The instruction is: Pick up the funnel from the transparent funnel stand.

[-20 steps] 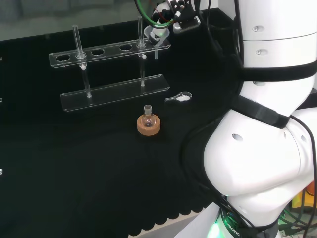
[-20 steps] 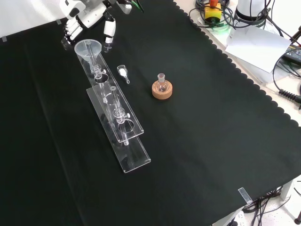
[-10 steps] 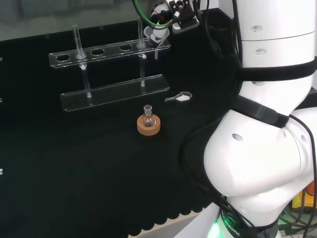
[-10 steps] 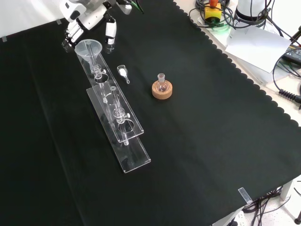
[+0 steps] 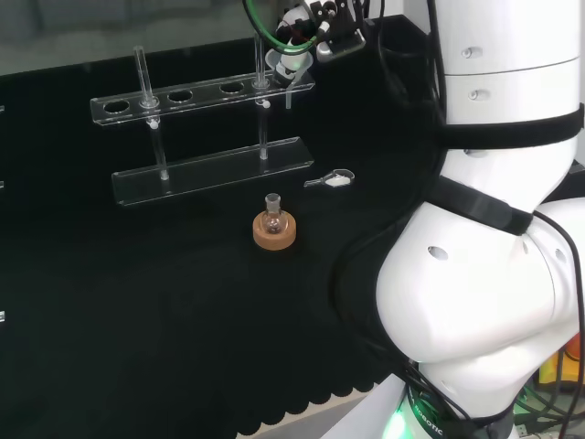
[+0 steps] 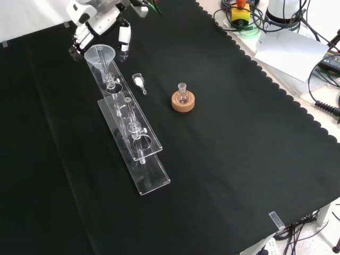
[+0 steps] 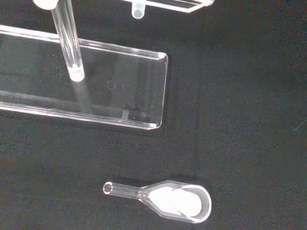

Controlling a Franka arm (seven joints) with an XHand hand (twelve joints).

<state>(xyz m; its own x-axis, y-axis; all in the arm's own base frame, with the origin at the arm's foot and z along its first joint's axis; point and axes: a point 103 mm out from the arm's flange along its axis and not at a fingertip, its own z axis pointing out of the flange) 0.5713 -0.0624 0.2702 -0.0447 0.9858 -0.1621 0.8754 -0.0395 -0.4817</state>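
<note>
One funnel (image 6: pixel 100 54) sits in the end hole of the clear funnel stand (image 6: pixel 129 123), at the stand's far end in the front view, with its wide mouth up and its stem passing down through the top rail. The hand (image 6: pixel 87 25) is just above and behind the funnel in the front view, its fingers (image 6: pixel 78 38) on one side of the rim and the thumb (image 6: pixel 124 36) on the other side, near the funnel. Whether any finger touches the rim cannot be told; the fingers appear relaxed and not closed on the funnel. In the head view the hand (image 5: pixel 297 41) is at the right end of the stand's top rail. A small clear scoop (image 7: pixel 165 200) holding white powder lies on the black worktop (image 6: pixel 223 175) just beside the stand's base plate. A small flask (image 6: pixel 183 94) stands upright in a cork ring (image 6: pixel 183 102), well apart from the stand.
</note>
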